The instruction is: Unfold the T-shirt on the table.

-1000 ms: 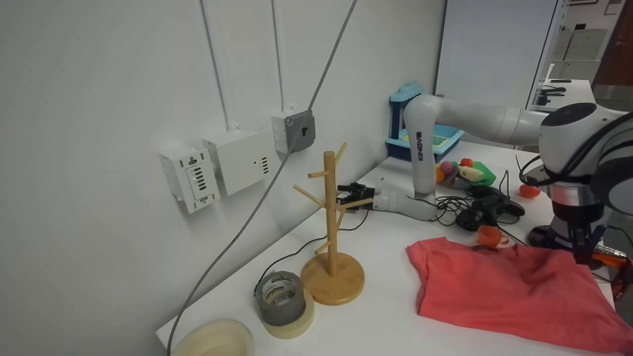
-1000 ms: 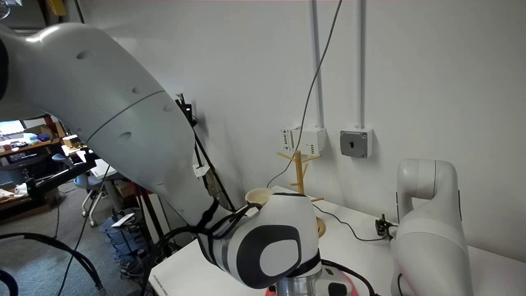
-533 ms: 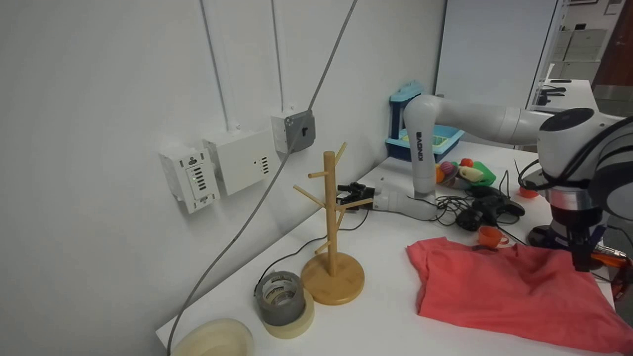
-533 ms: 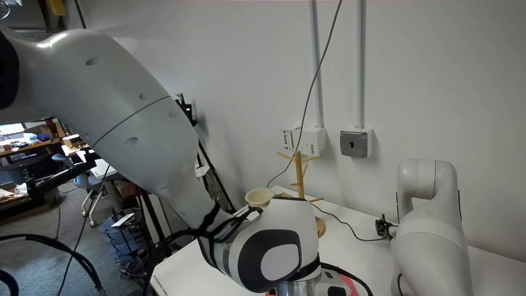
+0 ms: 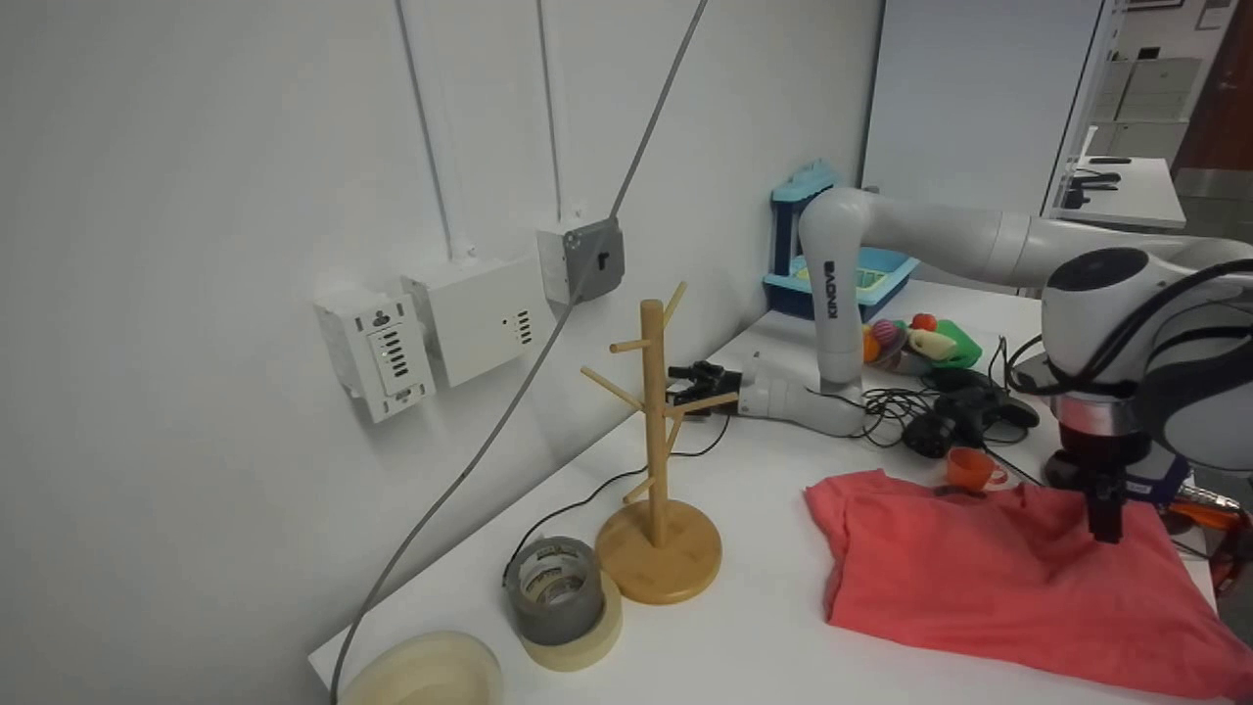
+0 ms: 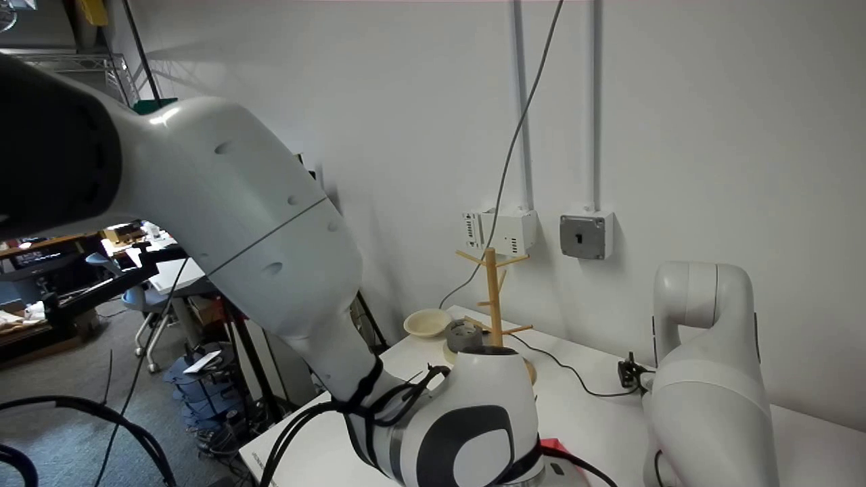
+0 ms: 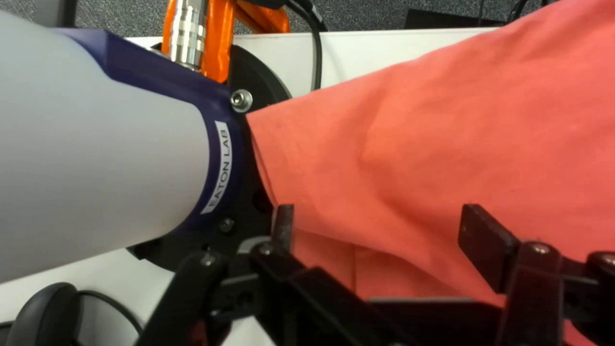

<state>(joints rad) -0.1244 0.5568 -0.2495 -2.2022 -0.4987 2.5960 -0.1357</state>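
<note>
The T-shirt [image 5: 979, 587] is lying wrinkled at the right edge of the table [image 5: 744, 646] in an exterior view. By the left corner a bowl [image 5: 421, 676] is sitting; rightward, a duct-tape roll [image 5: 558, 623] is resting on a cream tape roll [image 5: 595, 644], a mug tree [image 5: 656, 450] is standing, and the gripper [image 7: 377, 216] is pointing down over the T-shirt, jaws standing apart.

t-shirt [image 7: 456, 144]: cut by right edge in wrist view; in an exterior view only a scrap shows past robot arm [image 6: 291, 264]. pale bowl [image 5: 423, 674]: cut by lower edge in an exterior view. tape roll [image 5: 561, 617]: print inside illegible.
</note>
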